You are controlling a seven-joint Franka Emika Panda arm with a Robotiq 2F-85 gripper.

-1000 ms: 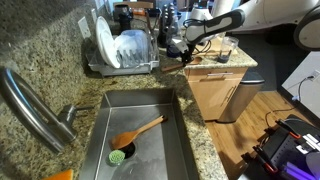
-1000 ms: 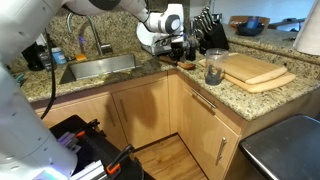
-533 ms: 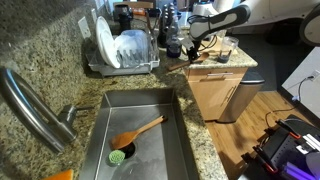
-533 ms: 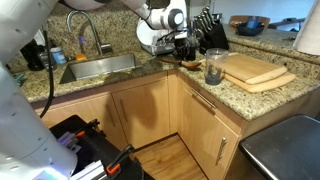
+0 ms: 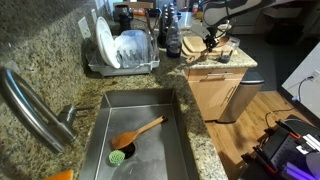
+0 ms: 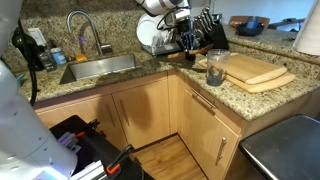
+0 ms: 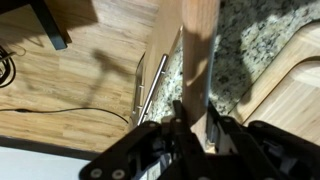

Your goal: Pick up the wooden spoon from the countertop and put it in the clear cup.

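Carrying step: gripping the wooden spoon [image 7: 198,55] by its handle between closed jaws, off the counter [image 6: 130,78], near the clear cup [image 6: 214,68]. Needs next lining up over the cup's mouth, then lowering before release.

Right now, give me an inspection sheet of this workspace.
Surface: granite countertop with a sink set in it.
Job's things: wooden spoon held off the counter; clear cup upright by the cutting boards.
Clutter: dish rack, dark bottles, knife block; orange-tan spoon and green scrubber in the sink.
Gripper: gripper shut on the spoon's handle.
Cables: dark cable across the wood floor.
Surroundings: wooden cabinets below the counter.
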